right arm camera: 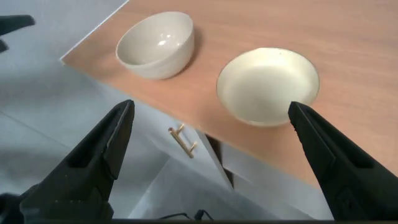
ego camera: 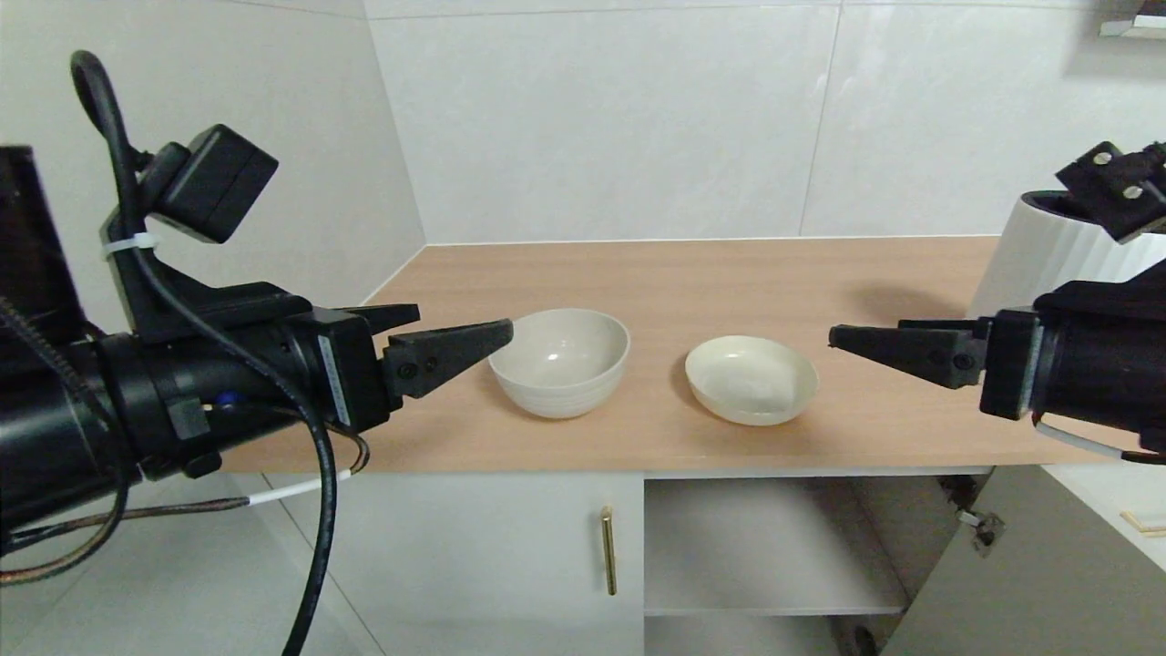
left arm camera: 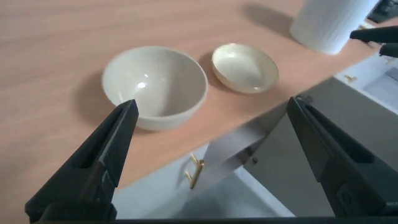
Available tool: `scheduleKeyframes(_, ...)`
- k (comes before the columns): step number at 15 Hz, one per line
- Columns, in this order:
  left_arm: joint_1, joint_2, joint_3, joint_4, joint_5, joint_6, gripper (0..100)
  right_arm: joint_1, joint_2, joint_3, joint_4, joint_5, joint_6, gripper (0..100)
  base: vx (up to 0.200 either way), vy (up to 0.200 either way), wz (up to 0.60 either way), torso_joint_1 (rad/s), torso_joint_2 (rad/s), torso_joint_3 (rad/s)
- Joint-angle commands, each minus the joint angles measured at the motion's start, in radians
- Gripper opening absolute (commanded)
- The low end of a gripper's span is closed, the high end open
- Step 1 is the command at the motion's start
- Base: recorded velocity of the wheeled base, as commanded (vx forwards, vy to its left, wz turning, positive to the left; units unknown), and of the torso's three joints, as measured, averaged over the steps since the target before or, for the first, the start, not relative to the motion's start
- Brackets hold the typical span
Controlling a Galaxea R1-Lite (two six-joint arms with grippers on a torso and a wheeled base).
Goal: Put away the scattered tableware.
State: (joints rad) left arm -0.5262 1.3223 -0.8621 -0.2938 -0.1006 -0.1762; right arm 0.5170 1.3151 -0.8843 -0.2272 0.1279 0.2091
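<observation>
Two cream bowls stand near the front edge of the wooden counter (ego camera: 674,273). The deep bowl (ego camera: 560,360) (left arm camera: 155,84) (right arm camera: 155,43) is on the left and the shallow bowl (ego camera: 751,378) (left arm camera: 244,67) (right arm camera: 268,84) on the right, a small gap between them. My left gripper (ego camera: 460,326) (left arm camera: 210,109) hangs open in the air just left of the deep bowl, its fingers wide apart and holding nothing. To the right of the shallow bowl, my right gripper (ego camera: 865,333) (right arm camera: 211,107) is also open and holds nothing.
A white ribbed container (ego camera: 1048,255) (left arm camera: 329,22) stands at the counter's right end, behind my right arm. Below the counter, a closed door has a gold handle (ego camera: 608,551), and the right compartment is open, showing a shelf (ego camera: 765,547) with its door (ego camera: 1029,565) swung out.
</observation>
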Motion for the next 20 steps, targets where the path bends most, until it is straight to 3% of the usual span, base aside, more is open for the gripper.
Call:
scheduleKeyframes(1, 0.018, 0.037, -0.034, 0.001, 0.002, 0.0, 100, -0.002, 0.053, -0.015, 0.0, -0.016, 0.004, 100, 0.0, 0.0, 0.0, 0.056, -0.14, -0.09)
scheduleKeyframes(4, 0.061, 0.061, -0.074, 0.03, 0.019, 0.0, 100, -0.034, 0.158, -0.128, 0.009, -0.002, 0.006, 100, 0.0, 0.0, 0.0, 0.009, -0.02, -0.019)
scheduleKeyframes(5, 0.107, 0.074, -0.109, 0.073, 0.035, -0.003, 100, -0.037, 0.185, -0.131, 0.055, 0.001, 0.006, 100, 0.0, 0.0, 0.0, 0.0, 0.0, 0.0)
scheduleKeyframes(7, 0.137, 0.107, -0.166, 0.16, 0.036, -0.023, 100, -0.054, 0.228, -0.154, 0.075, -0.034, 0.006, 100, 0.0, 0.0, 0.0, 0.0, 0.0, 0.0)
scheduleKeyframes(9, 0.14, 0.153, -0.216, 0.237, 0.045, -0.055, 100, -0.052, 0.236, -0.159, 0.077, -0.09, 0.006, 100, 0.0, 0.0, 0.0, 0.0, 0.0, 0.0)
scheduleKeyframes(11, 0.143, 0.232, -0.293, 0.312, 0.113, -0.097, 100, -0.051, 0.253, -0.176, 0.077, -0.18, 0.006, 100, 0.0, 0.0, 0.0, 0.0, 0.0, 0.0)
scheduleKeyframes(15, 0.104, 0.356, -0.333, 0.348, 0.292, -0.105, 100, -0.043, 0.288, -0.186, 0.074, -0.263, 0.007, 100, 0.0, 0.0, 0.0, 0.0, 0.0, 0.0)
scheduleKeyframes(16, 0.092, 0.373, -0.336, 0.348, 0.314, -0.106, 100, -0.043, 0.289, -0.186, 0.074, -0.264, 0.012, 100, 0.0, 0.0, 0.0, 0.0, 0.0, 0.0)
scheduleKeyframes(19, 0.078, 0.431, -0.365, 0.348, 0.317, -0.155, 100, -0.045, 0.289, -0.185, 0.072, -0.264, 0.013, 100, 0.0, 0.0, 0.0, 0.0, 0.0, 0.0)
scheduleKeyframes(20, 0.078, 0.446, -0.368, 0.346, 0.317, -0.155, 100, -0.045, 0.289, -0.185, 0.072, -0.267, 0.013, 100, 0.0, 0.0, 0.0, 0.0, 0.0, 0.0)
